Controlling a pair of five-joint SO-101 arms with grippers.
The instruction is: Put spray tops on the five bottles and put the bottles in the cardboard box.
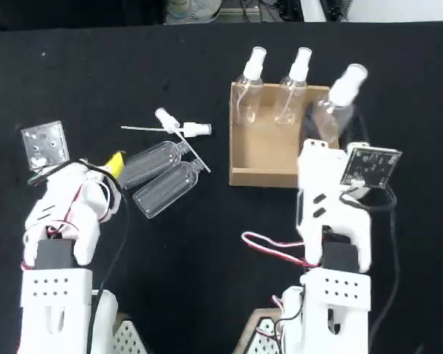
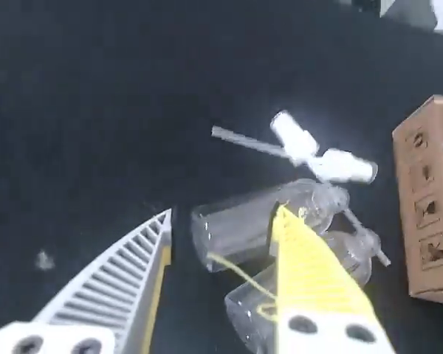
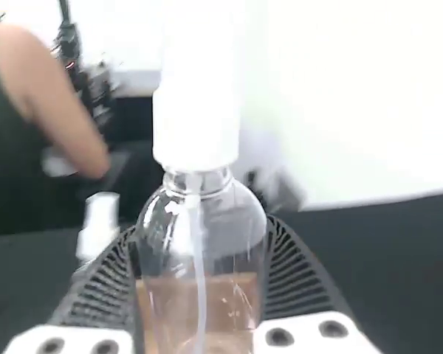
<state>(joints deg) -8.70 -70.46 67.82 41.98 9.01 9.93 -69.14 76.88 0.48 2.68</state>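
Observation:
The cardboard box (image 1: pixel 269 156) stands right of centre with two capped bottles (image 1: pixel 247 88) (image 1: pixel 292 88) upright at its far wall. My right gripper (image 1: pixel 332 136) is shut on a third capped bottle (image 1: pixel 338 99) (image 3: pixel 196 243), held upright over the box's right corner. Two clear uncapped bottles (image 1: pixel 151 164) (image 1: pixel 168 189) lie side by side on the black table, seen close in the left wrist view (image 2: pixel 258 221). Two white spray tops (image 1: pixel 179 127) (image 2: pixel 317 151) lie crossed just beyond them. My left gripper (image 1: pixel 117 166) (image 2: pixel 221 228) is open just left of the bottles' bases.
The black table (image 1: pixel 207 258) has free room in front of the box and the lying bottles. A red and white cable (image 1: pixel 273 251) loops beside the right arm's base. The box's side (image 2: pixel 432 199) shows beyond the lying bottles.

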